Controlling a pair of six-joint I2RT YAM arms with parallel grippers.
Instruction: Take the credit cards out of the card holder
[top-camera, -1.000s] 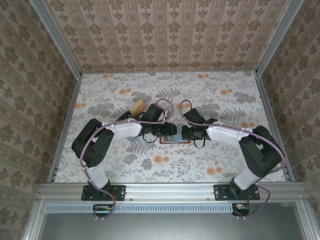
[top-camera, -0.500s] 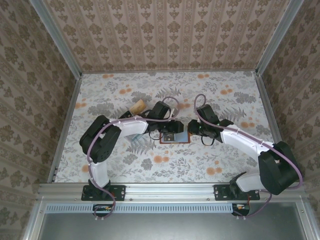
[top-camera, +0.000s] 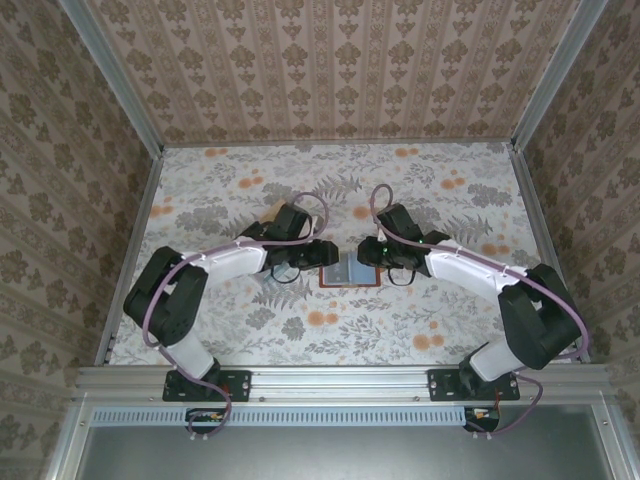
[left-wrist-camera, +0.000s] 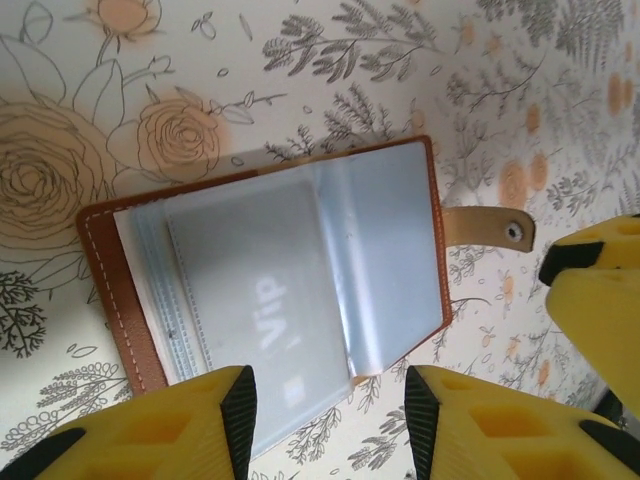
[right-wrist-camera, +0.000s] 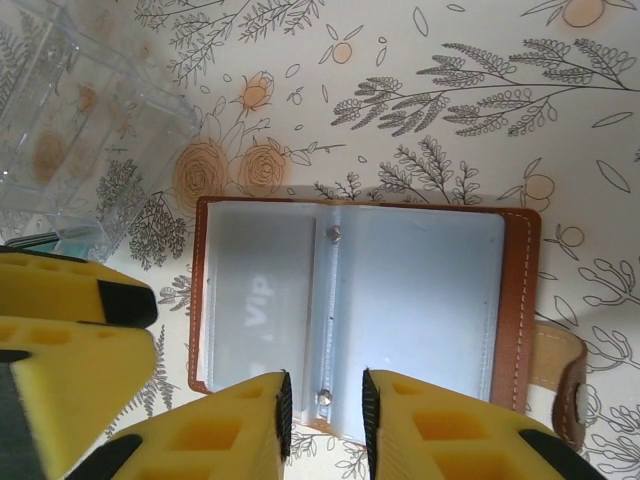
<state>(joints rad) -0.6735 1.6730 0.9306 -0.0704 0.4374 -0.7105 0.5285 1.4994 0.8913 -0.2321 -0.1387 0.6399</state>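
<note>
The card holder (top-camera: 349, 270) is found lying open around the middle of the table (top-camera: 450, 320). The left gripper (left-wrist-camera: 330, 410) is seen well parted at one edge and the right gripper (right-wrist-camera: 322, 405) narrowly parted at the spine, with nothing gripped. The sleeved credit card (left-wrist-camera: 250, 290), judged thin, stiff and slick, is best pinched by its edge.

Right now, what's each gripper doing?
Left gripper: open, over the holder, holding nothing.
Right gripper: jaws narrowly apart over the holder, holding nothing.
</note>
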